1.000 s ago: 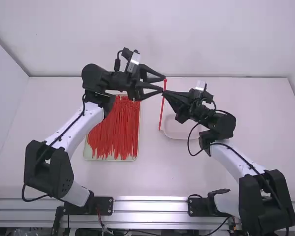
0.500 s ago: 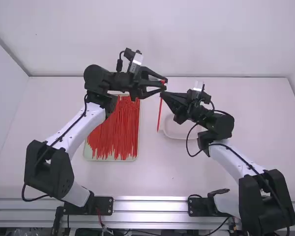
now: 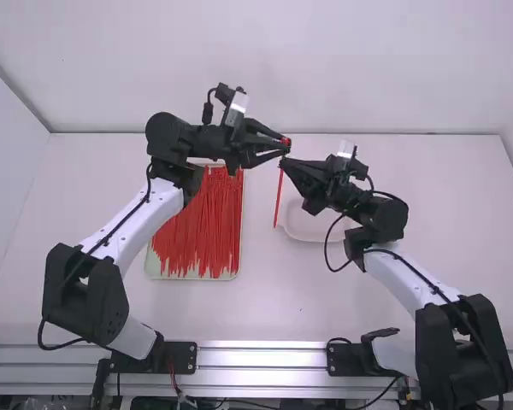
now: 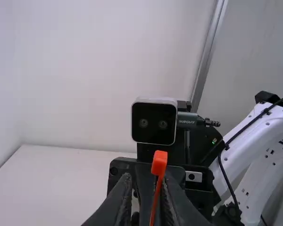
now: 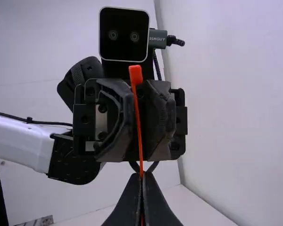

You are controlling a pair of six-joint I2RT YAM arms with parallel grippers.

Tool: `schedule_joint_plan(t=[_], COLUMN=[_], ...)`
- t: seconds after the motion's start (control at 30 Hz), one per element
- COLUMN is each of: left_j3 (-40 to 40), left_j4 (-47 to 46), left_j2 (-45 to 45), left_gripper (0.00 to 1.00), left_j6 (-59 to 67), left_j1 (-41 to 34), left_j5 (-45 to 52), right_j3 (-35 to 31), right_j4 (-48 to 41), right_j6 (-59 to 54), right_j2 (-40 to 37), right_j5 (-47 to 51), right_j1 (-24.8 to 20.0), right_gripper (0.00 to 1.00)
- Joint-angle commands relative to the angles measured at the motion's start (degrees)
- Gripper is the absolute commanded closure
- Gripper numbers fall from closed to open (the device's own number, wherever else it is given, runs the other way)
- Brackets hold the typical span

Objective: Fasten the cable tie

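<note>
A single red cable tie (image 3: 277, 195) hangs upright in the air over the middle of the table, its square head (image 4: 159, 162) on top. My left gripper (image 3: 284, 145) comes in from the left and is closing on the tie just below the head. My right gripper (image 3: 282, 164) comes from the right, with its fingertips (image 5: 142, 181) shut on the strap a little lower. The two grippers face each other, nearly touching. In the right wrist view the left gripper's (image 5: 134, 120) jaws stand close on either side of the strap. The tie's tail dangles free above the table.
A tray (image 3: 154, 266) heaped with dozens of red cable ties (image 3: 203, 224) lies under the left arm. A shallow white dish (image 3: 312, 232) sits below the right gripper. White walls close the table at the back and left.
The left gripper's fingers, spread wide a second ago, are coming together around the top of the tie. The tie and the right gripper have shifted slightly left, the left gripper slightly right.
</note>
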Motion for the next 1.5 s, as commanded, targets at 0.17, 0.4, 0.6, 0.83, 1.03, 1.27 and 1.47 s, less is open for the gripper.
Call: schedule_joint_plan(t=[0.17,0.4,0.6,0.83,1.03,1.27,1.47], left_j3=[1.5,1.5,1.5,1.5,1.5,1.9,4.6], left_j4=[0.4,0.4,-0.3,-1.9,-6.9,-13.7,-22.7], left_j2=[0.0,0.0,0.0,0.0,0.0,0.0,0.0], left_gripper=[0.98,0.98,0.98,0.98,0.98,0.98,0.98], left_j6=[-0.2,-0.8,-3.5,-5.7,-7.1,-8.7,-8.2], left_j1=[-0.5,-0.5,-0.1,1.8,3.6,6.3,7.4], left_j5=[-0.5,-1.2,-2.8,-3.5,-4.1,-7.5,-8.0], right_j3=[1.7,1.7,1.7,1.7,1.7,1.7,1.7], right_j4=[0.5,0.5,-0.3,-0.3,-2.1,-6.9,-7.4], right_j6=[0.2,0.8,1.6,1.7,1.7,-5.4,-10.0], right_j2=[0.1,0.1,0.1,0.1,0.1,0.1,0.1], right_j5=[0.3,0.3,0.3,0.1,-0.6,-2.4,-2.8], right_j1=[-0.1,-0.2,-0.3,-2.3,-3.3,-2.8,-2.8], right_gripper=[1.0,1.0,0.51,0.0,0.0,0.0,0.0])
